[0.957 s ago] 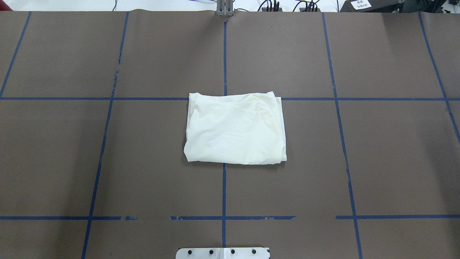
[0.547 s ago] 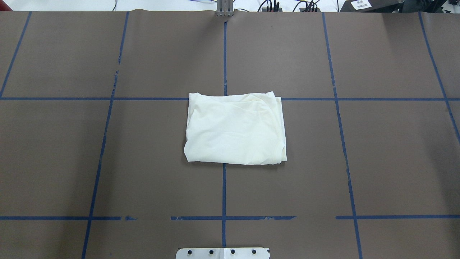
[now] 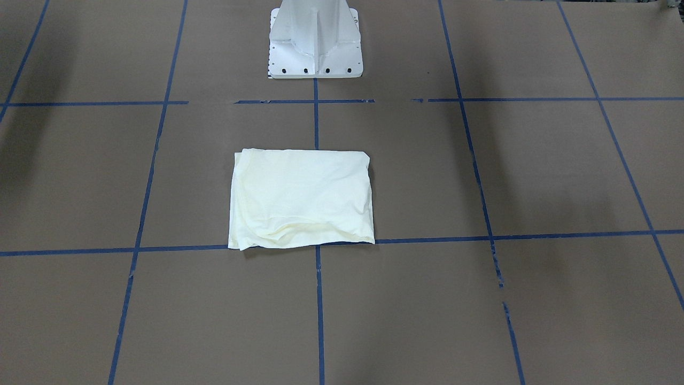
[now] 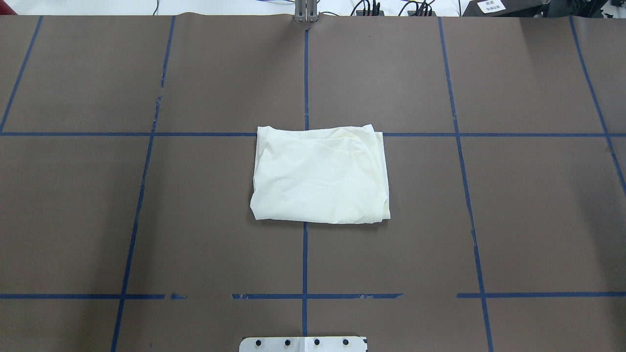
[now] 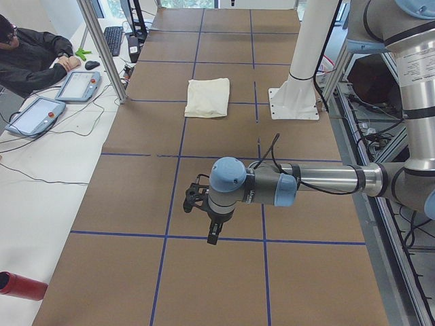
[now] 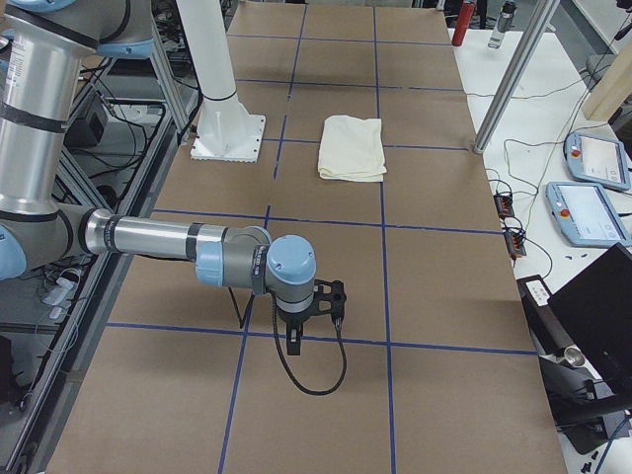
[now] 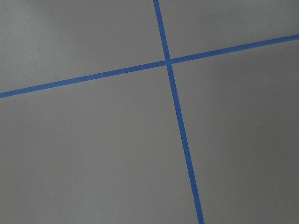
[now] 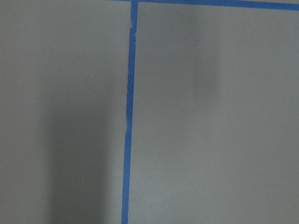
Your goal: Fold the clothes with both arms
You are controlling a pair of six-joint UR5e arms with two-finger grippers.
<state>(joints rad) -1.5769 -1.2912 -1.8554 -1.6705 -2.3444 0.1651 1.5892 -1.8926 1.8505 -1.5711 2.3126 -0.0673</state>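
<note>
The cream-white shirt (image 4: 320, 176) lies folded into a compact rectangle at the middle of the brown table, plain side up, with no print showing. It also shows in the front-facing view (image 3: 302, 198), the left view (image 5: 209, 97) and the right view (image 6: 353, 147). Both arms hover far from it toward the table's ends. The left gripper (image 5: 201, 206) shows only in the left view and the right gripper (image 6: 318, 302) only in the right view. I cannot tell whether either is open or shut. Both wrist views show only bare table and blue tape.
The white pedestal base (image 3: 315, 59) stands at the robot's side of the table. Blue tape lines (image 4: 305, 254) grid the table. An operator (image 5: 30, 58) sits by teach pendants (image 5: 78, 85) on a side desk. Aluminium posts (image 6: 513, 69) stand at the far edge.
</note>
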